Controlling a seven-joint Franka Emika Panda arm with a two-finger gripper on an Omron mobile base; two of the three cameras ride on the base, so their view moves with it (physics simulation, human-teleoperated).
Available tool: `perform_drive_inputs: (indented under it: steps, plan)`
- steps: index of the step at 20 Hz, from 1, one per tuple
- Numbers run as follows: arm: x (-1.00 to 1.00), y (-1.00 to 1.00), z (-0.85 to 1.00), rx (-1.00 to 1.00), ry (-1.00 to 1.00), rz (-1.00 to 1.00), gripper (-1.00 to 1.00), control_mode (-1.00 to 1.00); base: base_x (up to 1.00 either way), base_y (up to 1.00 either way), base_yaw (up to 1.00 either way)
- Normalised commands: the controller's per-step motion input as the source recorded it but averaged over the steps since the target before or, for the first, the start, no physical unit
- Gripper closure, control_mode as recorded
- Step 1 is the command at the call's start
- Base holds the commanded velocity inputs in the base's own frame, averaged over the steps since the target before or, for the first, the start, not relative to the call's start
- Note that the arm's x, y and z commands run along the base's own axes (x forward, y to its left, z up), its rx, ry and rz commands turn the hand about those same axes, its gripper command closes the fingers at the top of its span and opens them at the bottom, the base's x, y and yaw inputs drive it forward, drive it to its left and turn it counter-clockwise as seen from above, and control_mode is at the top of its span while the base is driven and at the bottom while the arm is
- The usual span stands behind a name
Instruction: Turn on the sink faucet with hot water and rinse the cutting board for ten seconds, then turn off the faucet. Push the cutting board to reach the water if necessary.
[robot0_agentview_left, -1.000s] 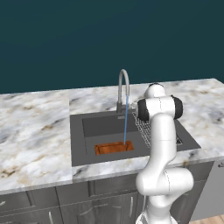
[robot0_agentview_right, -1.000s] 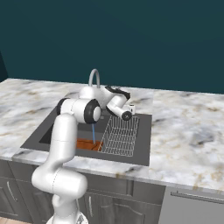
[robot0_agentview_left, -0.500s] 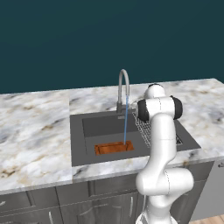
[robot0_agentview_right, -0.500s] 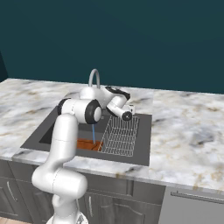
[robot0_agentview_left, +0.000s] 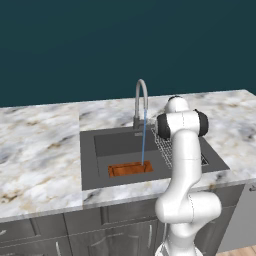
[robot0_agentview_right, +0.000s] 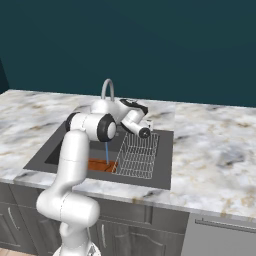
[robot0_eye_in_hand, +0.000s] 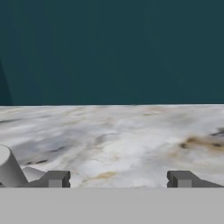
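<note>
- Water's running: the sink faucet (robot0_agentview_left: 141, 102) stands at the middle of the back edge of the sink (robot0_agentview_left: 92, 165), spout arching forward over the basin.
- The water (robot0_agentview_left: 144, 140) drops as a thin blue line from the spout tip straight down onto the cutting board (robot0_agentview_left: 130, 169). In the right base view you can see the stream (robot0_agentview_right: 107, 152) hit the board (robot0_agentview_right: 100, 165) too.
- The cutting board lies flat on the basin floor, along the sink's front edge, about in the middle of the open part of the basin. The stream lands near its right end.
- A wire dish rack (robot0_agentview_right: 137, 155) fills the right side of the sink, just beside the board.
- The arm reaches up and over the rack, and the gripper (robot0_agentview_right: 148, 123) sits above the sink's back right corner, near the faucet but apart from it.
- From the hand view the gripper (robot0_eye_in_hand: 118, 178) has its two dark finger tips (robot0_eye_in_hand: 57, 178) spread wide apart with nothing between them, so it's open and not holding anything. A grey cylinder, which looks like part of the faucet (robot0_eye_in_hand: 8, 168), pokes in at the lower left just outside the left tip. Can't tell if it touches.
- Marbled stone counter (robot0_agentview_left: 40, 150) wraps all around the sink, with grey cabinet fronts (robot0_agentview_left: 90, 235) below the front edge.
</note>
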Motion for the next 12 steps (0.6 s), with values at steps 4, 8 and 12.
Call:
perform_drive_inputs:
  steps: [4,8,12]
  plan:
    - [0.07,0.37,0.08,0.00,0.00,0.00,-1.00,-1.00,0.00,0.00,0.00]
    - [0.10,0.37,0.13,0.00,-0.01,0.00,-1.00,-1.00,0.00,0.00,0.00]
    - [0.11,0.36,0.15,0.00,-0.02,0.00,-1.00,-1.00,0.00,0.00,0.00]
